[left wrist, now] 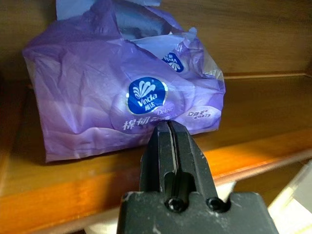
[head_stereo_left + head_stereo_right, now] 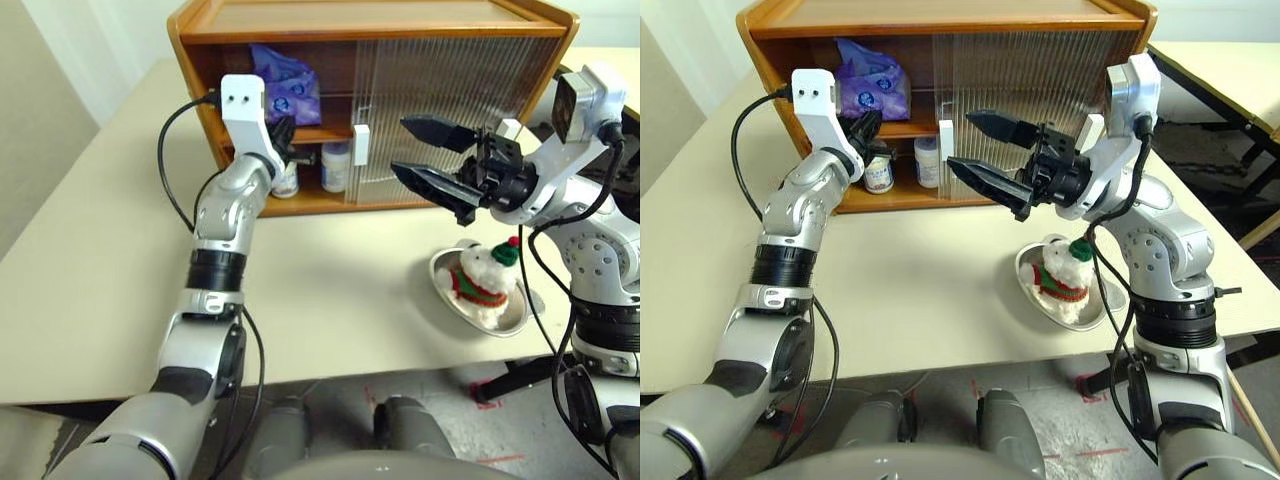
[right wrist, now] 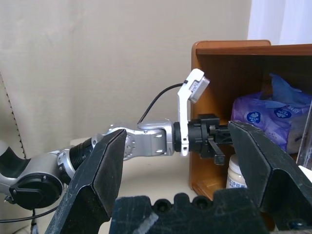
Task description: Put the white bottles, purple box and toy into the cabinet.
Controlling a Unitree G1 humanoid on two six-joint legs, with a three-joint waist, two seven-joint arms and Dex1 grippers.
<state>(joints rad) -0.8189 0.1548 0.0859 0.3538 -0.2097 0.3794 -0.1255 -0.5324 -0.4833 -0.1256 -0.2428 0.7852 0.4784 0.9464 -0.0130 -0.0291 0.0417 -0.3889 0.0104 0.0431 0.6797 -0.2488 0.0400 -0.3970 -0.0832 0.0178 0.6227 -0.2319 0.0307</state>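
Purple box sitting on upper cabinet shelf, white bottles below. Toy waiting in dish on worktop (last item). Left gripper fingers pinched empty; right gripper fingers gaping wide.

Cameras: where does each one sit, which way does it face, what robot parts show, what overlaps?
Left eye view: head, looking forward-down at cabinet, table, toy in dish; both arms show.
Right eye view: same scene, stereo partner.
Left wrist view: facing the upper shelf, purple box ahead; shut left gripper.
Right wrist view: facing across to the cabinet's open end; open right gripper frames the left arm.
Shared: all four see the purple box.
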